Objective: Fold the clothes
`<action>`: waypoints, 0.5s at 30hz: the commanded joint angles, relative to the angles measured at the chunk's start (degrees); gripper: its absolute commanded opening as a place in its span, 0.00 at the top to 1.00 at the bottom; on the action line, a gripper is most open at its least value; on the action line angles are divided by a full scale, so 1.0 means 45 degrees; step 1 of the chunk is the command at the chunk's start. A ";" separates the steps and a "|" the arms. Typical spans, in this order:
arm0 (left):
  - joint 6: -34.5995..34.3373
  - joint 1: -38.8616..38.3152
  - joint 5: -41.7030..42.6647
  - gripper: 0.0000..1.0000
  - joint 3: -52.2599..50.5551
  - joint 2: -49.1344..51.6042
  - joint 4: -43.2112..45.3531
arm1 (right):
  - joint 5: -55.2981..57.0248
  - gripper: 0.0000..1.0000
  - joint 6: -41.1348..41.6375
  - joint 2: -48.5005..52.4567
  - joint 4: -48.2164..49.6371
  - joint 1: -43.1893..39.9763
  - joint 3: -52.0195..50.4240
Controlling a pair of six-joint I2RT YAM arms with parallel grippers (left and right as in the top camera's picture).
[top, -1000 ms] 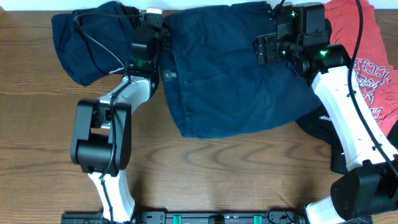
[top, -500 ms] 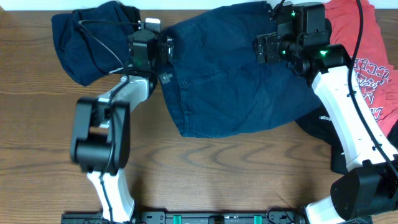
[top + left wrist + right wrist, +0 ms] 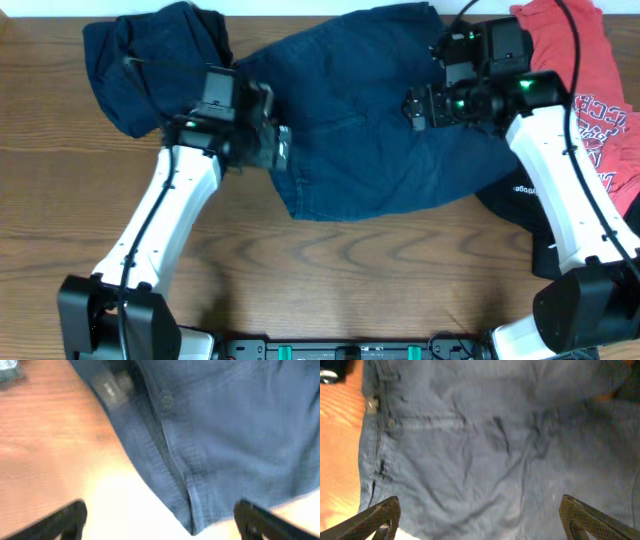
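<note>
Overhead, a dark navy woven garment point(image 3: 370, 130), apparently a pair of shorts with a buttoned front, lies spread flat on the brown wood-grain table point(image 3: 350, 290), in the far middle of it. Its long axis runs left to right, tilting a little toward the near side at its left end. The left edge carries a small grey label point(image 3: 111, 386) and a button point(image 3: 166, 399), and looks like the waistband. The left gripper point(image 3: 272, 135) hangs right at that left edge, while the right gripper point(image 3: 415, 105) hovers over the cloth's right half, toward the far side. Each arm thus has its own end within reach, and the left is the nearer one to a free edge.

From the left wrist, the left gripper's fingers point(image 3: 65, 520) are spread wide with nothing between them, and the near-left corner of the garment lies just ahead. The right wrist view shows the right gripper equally spread above wrinkled cloth, gripping nothing; whether its tips touch the fabric I cannot tell.

By the look of it the fold is not yet begun, and the next move would likely be pinching the left edge to carry it rightward across.

Bare wood lies near and left of the garment. The far side is crowded: a crumpled dark blue cloth bundle point(image 3: 140, 70) at far left, a red T-shirt with white lettering point(image 3: 590, 100) at far right, and a black garment point(image 3: 520, 195) under the right arm, touching the shorts' right end.
</note>
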 commanded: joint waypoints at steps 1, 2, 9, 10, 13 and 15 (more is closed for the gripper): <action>-0.0631 -0.0695 -0.0379 0.07 -0.0233 0.0175 -0.0840 | -0.0364 0.01 -0.0053 -0.0423 -0.0432 -0.0597 -0.0005; -0.0656 -0.0894 -0.0845 0.07 -0.0350 0.0180 -0.1078 | -0.0374 0.01 -0.0053 -0.0466 -0.0573 -0.0743 -0.0005; -0.0340 -0.1151 -0.1491 0.07 -0.1409 0.0525 0.0039 | -0.0379 0.01 -0.0253 -0.0515 -0.1277 -0.1073 -0.0005; -0.0146 -0.1151 -0.1370 0.07 -0.1520 0.0641 0.0223 | -0.0379 0.01 -0.0359 -0.0515 -0.1360 -0.1073 -0.0005; 0.0869 -0.1151 -0.0321 0.07 -0.1681 0.1146 0.0389 | -0.0277 0.02 -0.0408 -0.0515 -0.1540 -0.1073 -0.0005; 0.2132 -0.1214 0.0690 0.07 -0.1681 0.1564 0.0432 | -0.0185 0.02 -0.0403 -0.0515 -0.1579 -0.1078 -0.0005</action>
